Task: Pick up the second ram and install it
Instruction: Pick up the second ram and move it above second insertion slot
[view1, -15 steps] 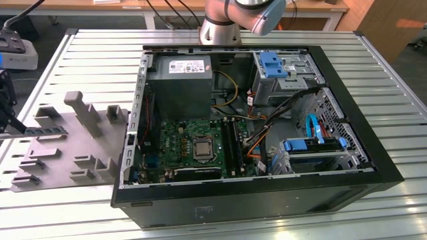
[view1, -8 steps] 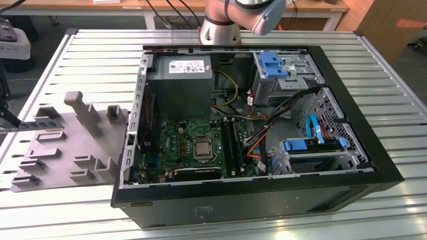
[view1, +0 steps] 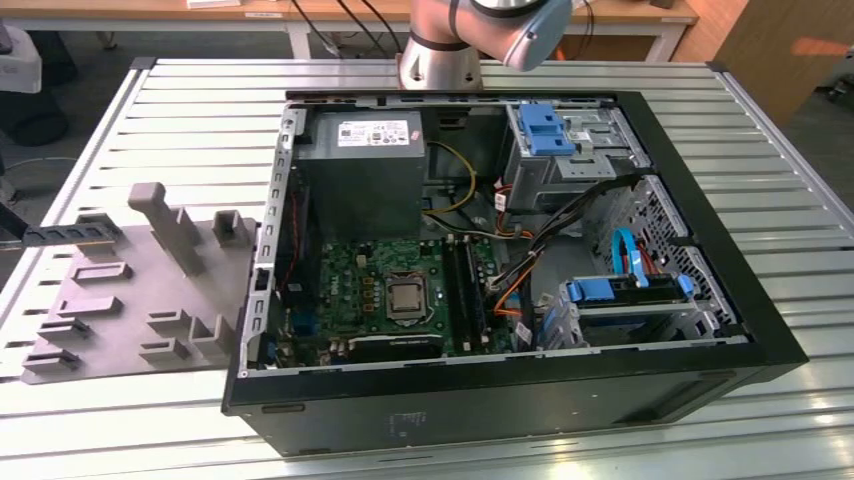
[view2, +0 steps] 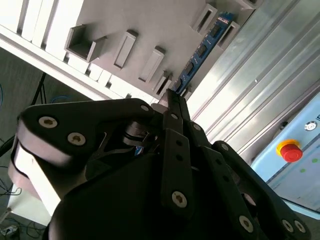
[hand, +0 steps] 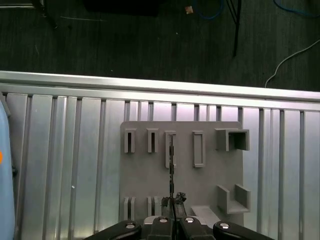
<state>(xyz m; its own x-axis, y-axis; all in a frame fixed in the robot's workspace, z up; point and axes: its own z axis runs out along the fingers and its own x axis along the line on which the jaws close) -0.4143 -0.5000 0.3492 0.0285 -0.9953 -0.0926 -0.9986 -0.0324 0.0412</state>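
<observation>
Clenched end effector holds the second ram (view2: 202, 52) edge-on, above the grey fixture.

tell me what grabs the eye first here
The open computer case with its green motherboard dominates the slatted table in the exterior view. At that view's left lies a grey holder tray; in the second wrist view the second ram is held above it by the tool.

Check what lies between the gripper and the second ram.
Nothing. In the second wrist view the gripper sits right at one end of the second ram, which it holds on edge above the gray fixture; no object separates them.
</observation>
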